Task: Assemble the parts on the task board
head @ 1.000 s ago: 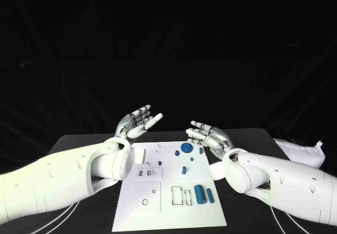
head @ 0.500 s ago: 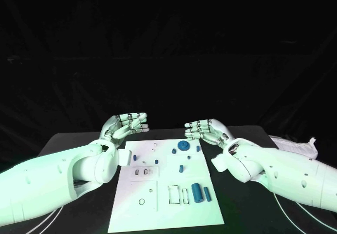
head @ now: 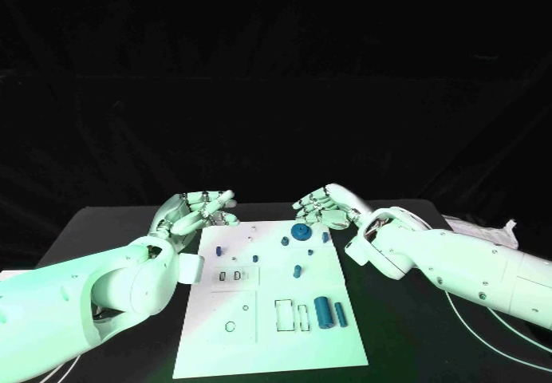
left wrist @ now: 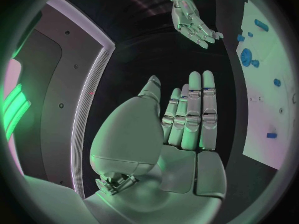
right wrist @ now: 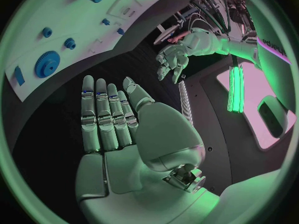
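Both the left hand (head: 198,209) and right hand (head: 328,207) hover empty with fingers extended over the black surface (head: 104,227), the task board (head: 270,299) with its blue gear (head: 300,231) lying between and just below them.

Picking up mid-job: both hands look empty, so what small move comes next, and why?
Probably lower the right hand toward the blue gear. Both it and the left hand hold nothing, hovering open at the board's far end, and the gear lies nearest the right hand.

The white task board (head: 270,311) lies flat mid-table; blue parts sit on it: a gear (head: 300,231) far, two cylinders (head: 330,313) near right.
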Tool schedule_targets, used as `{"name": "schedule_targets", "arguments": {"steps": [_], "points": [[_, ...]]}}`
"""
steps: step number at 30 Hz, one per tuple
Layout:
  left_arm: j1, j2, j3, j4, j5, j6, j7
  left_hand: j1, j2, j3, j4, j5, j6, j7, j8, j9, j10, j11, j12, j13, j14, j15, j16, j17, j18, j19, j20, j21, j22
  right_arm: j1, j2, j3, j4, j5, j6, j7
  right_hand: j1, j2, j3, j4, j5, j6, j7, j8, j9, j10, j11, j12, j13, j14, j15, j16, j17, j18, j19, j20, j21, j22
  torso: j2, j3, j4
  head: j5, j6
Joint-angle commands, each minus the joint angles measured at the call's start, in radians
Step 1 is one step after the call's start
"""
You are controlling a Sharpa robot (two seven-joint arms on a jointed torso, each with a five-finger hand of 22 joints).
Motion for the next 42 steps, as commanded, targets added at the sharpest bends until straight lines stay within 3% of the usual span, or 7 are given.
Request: {"name": "schedule_targets", "arguments": {"steps": [1,8,10,17,32,38,42], "points": [[0.001,-0.005,0.002,0.022,0.008,0.044,-0.010,0.000,0.009,0.001,-0.007,-0.004,0.009,-0.002,-0.006,-0.001,0.007,-0.002,-0.008,0.000,0.008,0.000,0.005,0.006,0.011,0.006,0.000,0.006,0.001,0.010,0.012,0.004,-0.008,-0.321,0.071,-0.139,-0.002,-0.039,0.027,-0.006,-0.011,0.041,-0.017,-0.008,0.001,0.065,-0.027,-0.009,0.002,0.131,-0.042,0.023,0.003,0.013,0.115,-0.052,0.093,0.040,0.025,-0.0135,0.0119,-0.010,-0.002],[0.001,-0.011,0.004,0.059,0.020,0.062,-0.017,0.002,0.011,0.001,-0.010,-0.004,0.010,-0.002,-0.009,-0.001,0.008,-0.003,-0.011,-0.001,0.010,0.000,0.004,0.013,0.011,0.008,-0.002,0.007,0.002,0.043,0.041,0.011,-0.013,-0.571,0.174,-0.267,-0.015,-0.054,0.052,-0.003,-0.027,0.087,-0.046,-0.002,0.006,0.114,-0.059,-0.007,0.004,0.284,-0.087,0.077,0.014,0.013,0.200,-0.094,0.207,0.099,0.052,-0.0262,0.0239,-0.029,0.002],[0.001,-0.012,0.004,0.068,0.021,0.067,-0.016,0.003,0.012,0.002,-0.011,-0.004,0.010,-0.002,-0.010,-0.001,0.008,-0.002,-0.013,-0.001,0.010,0.000,0.003,0.015,0.011,0.008,-0.002,0.007,0.002,0.050,0.048,0.011,-0.014,-0.612,0.196,-0.288,-0.024,-0.063,0.059,-0.003,-0.032,0.089,-0.056,-0.007,0.005,0.115,-0.070,-0.010,0.002,0.342,-0.105,0.185,0.071,0.011,0.205,-0.107,0.230,0.112,0.059,-0.0307,0.0249,-0.033,0.005],[0.001,-0.016,0.008,0.087,0.022,0.076,-0.017,0.006,0.014,0.003,-0.014,-0.003,0.010,-0.001,-0.013,-0.001,0.008,-0.002,-0.017,-0.002,0.007,0.000,0.000,0.021,0.010,0.008,-0.002,0.007,0.002,0.071,0.060,0.012,-0.010,-0.709,0.247,-0.337,-0.054,-0.077,0.079,0.004,-0.054,0.081,-0.055,-0.012,0.002,0.069,-0.064,-0.013,-0.002,0.334,-0.104,0.281,0.148,0.010,0.205,-0.112,0.269,0.135,0.076,-0.0448,0.0281,-0.038,0.005],[0.001,-0.025,0.016,0.101,0.022,0.081,-0.021,0.008,0.015,0.003,-0.016,-0.003,0.010,-0.001,-0.015,-0.002,0.008,-0.001,-0.020,-0.002,0.005,0.001,-0.002,0.024,0.009,0.006,-0.002,0.007,0.002,0.082,0.084,0.012,-0.019,-0.777,0.305,-0.353,-0.071,-0.109,0.134,0.026,-0.072,0.063,-0.058,-0.011,0.003,-0.022,-0.055,-0.011,-0.002,0.317,-0.099,0.488,0.322,0.011,0.209,-0.112,0.388,0.205,0.100,-0.0557,0.0387,-0.040,0.009],[0.001,-0.029,0.018,0.104,0.022,0.080,-0.022,0.008,0.015,0.003,-0.016,-0.003,0.010,-0.001,-0.015,-0.002,0.008,-0.001,-0.020,-0.002,0.005,0.001,-0.002,0.024,0.009,0.006,-0.002,0.007,0.002,0.082,0.096,0.012,-0.033,-0.778,0.315,-0.346,-0.073,-0.114,0.156,0.039,-0.070,0.064,-0.058,-0.010,0.004,-0.020,-0.055,-0.011,-0.001,0.311,-0.098,0.539,0.366,0.012,0.202,-0.111,0.429,0.230,0.107,-0.0562,0.0420,-0.035,0.009],[0.001,-0.031,0.019,0.107,0.022,0.081,-0.024,0.008,0.016,0.003,-0.019,-0.004,0.009,0.000,-0.017,-0.002,0.007,0.000,-0.023,-0.002,0.003,0.002,-0.004,0.028,0.009,0.005,-0.002,0.007,0.002,0.082,0.105,0.012,-0.045,-0.778,0.320,-0.342,-0.070,-0.111,0.175,0.043,-0.047,0.069,-0.058,-0.010,0.005,-0.018,-0.054,-0.011,-0.002,0.303,-0.098,0.554,0.381,0.012,0.194,-0.111,0.443,0.239,0.114,-0.0565,0.0431,-0.038,0.017]]}}
